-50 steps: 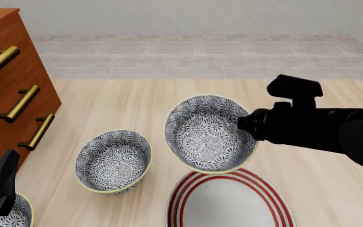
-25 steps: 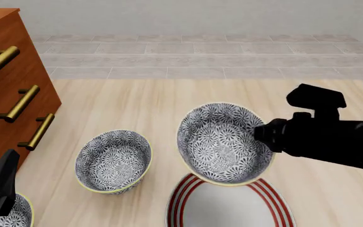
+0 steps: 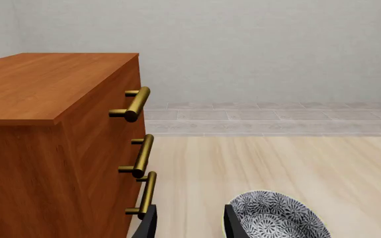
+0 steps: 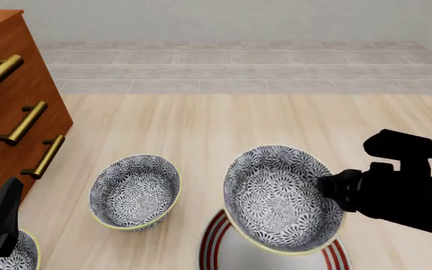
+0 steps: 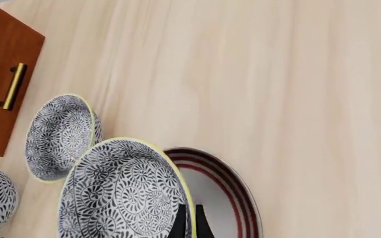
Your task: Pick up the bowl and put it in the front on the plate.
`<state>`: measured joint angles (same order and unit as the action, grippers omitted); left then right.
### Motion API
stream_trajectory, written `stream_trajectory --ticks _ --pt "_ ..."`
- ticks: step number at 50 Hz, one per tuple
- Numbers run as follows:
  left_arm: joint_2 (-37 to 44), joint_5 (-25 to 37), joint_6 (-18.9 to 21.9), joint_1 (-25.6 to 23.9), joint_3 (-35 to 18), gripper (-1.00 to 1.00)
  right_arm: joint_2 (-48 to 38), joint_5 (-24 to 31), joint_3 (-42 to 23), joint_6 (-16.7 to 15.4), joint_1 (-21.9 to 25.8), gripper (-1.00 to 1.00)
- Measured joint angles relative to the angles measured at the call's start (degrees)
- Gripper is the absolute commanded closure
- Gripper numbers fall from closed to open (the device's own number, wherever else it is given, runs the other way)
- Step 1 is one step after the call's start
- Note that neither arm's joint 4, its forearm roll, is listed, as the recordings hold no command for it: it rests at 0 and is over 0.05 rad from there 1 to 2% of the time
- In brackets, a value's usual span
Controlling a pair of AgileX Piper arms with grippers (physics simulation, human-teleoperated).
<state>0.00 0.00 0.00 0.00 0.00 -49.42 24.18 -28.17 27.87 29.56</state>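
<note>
My right gripper (image 4: 328, 190) is shut on the rim of the bowl (image 4: 280, 197), a deep grey-and-white floral bowl with a pale yellow rim. It holds the bowl tilted in the air over the plate (image 4: 210, 243), a white plate with red rings at the front edge. In the right wrist view the fingertips (image 5: 179, 221) pinch the bowl (image 5: 121, 193) rim, with the plate (image 5: 237, 196) beneath. My left gripper (image 4: 0, 220) hangs at the front left. Its fingers (image 3: 230, 223) stand apart in the left wrist view, so the left gripper (image 3: 187, 225) is open and holds nothing.
A second floral bowl (image 4: 135, 191) sits left of the plate, and a third bowl (image 4: 17, 256) lies under my left gripper. A brown dresser (image 4: 6, 101) with brass handles stands at the left. One bowl (image 3: 277, 218) shows by the left fingers.
My right gripper has carried the bowl toward the front and to the right, lowering it from behind the plate to over it. The left arm has not moved.
</note>
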Motion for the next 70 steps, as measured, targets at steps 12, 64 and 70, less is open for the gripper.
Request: stream_trajectory --ticks 12,64,70 --pt "0.0 0.0 0.0 0.0 0.0 -1.0 4.53 3.34 2.61 -0.21 0.54 1.0" --pt "0.0 0.0 0.0 0.0 0.0 -1.0 -3.35 -5.82 8.37 -0.33 6.66 1.0" --pt "0.0 0.0 0.0 0.0 0.0 -1.0 -3.98 -6.7 8.96 -0.52 6.63 1.0"
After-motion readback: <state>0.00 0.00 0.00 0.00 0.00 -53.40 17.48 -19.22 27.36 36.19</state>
